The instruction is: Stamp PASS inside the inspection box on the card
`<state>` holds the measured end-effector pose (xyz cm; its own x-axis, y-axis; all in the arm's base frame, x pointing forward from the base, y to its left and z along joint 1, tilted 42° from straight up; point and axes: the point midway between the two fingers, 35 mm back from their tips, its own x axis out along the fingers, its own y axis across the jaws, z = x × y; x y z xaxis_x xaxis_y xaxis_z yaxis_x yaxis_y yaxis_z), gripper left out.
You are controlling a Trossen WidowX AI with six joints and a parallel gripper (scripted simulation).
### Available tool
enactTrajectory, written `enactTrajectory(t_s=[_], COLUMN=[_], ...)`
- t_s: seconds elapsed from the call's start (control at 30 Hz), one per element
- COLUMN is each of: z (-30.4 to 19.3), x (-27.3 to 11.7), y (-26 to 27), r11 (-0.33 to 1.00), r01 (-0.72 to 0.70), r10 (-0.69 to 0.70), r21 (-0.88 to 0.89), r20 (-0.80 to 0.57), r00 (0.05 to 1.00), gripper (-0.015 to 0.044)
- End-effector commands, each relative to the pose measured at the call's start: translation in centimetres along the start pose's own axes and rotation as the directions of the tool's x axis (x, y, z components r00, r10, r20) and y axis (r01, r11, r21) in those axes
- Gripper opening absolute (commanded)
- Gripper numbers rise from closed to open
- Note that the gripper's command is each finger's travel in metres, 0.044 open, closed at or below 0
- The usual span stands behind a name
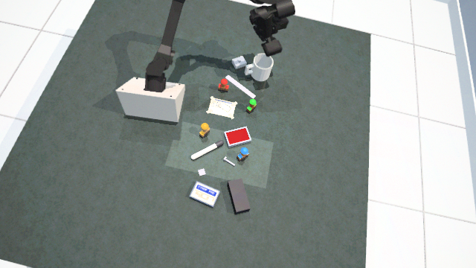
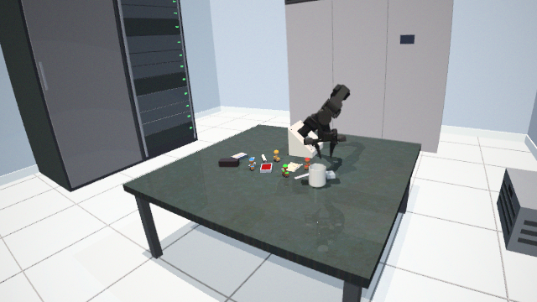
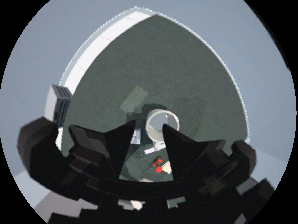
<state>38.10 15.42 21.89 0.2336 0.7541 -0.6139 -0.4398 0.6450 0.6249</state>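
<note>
Four ball-topped pieces: small and upright on the dark table; too small to tell which, if any, is the PASS stamp.
Red-topped piece: near one side of the card.
Green-topped piece: near an adjacent side of the card.
Yellow-topped piece: between card and white marker.
Blue-topped piece: near the red ink pad, with a small bolt just beside.
Card: cream and flat; print inside the inspection box too small to tell.
Ink pad: red face showing, in a pale tray.
Label reading STAMP PAD: on a flat white case, beside a dark block.
Mug: white, upright, near a small white block.
Gripper: above the table, pointing down, near the mug in the overhead view.
Fingers: partly spread, pinching nothing.
</note>
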Motion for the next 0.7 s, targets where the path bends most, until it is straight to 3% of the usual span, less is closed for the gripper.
enactTrajectory(t_s=[0.0, 0.3, 0.67], z=[-2.5, -10.8, -11.6], x=[0.7, 0.1, 0.6], y=[-6.8, -18.6, -19.2], r11=[0.986, 0.864, 0.851], r01=[0.070, 0.172, 0.177], r10=[-0.059, -0.064, -0.058], r21=[0.149, 0.474, 0.495], r20=[-0.076, -0.236, -0.246], r00=[0.995, 0.970, 0.968], gripper=[0.0213, 0.0213, 0.0213])
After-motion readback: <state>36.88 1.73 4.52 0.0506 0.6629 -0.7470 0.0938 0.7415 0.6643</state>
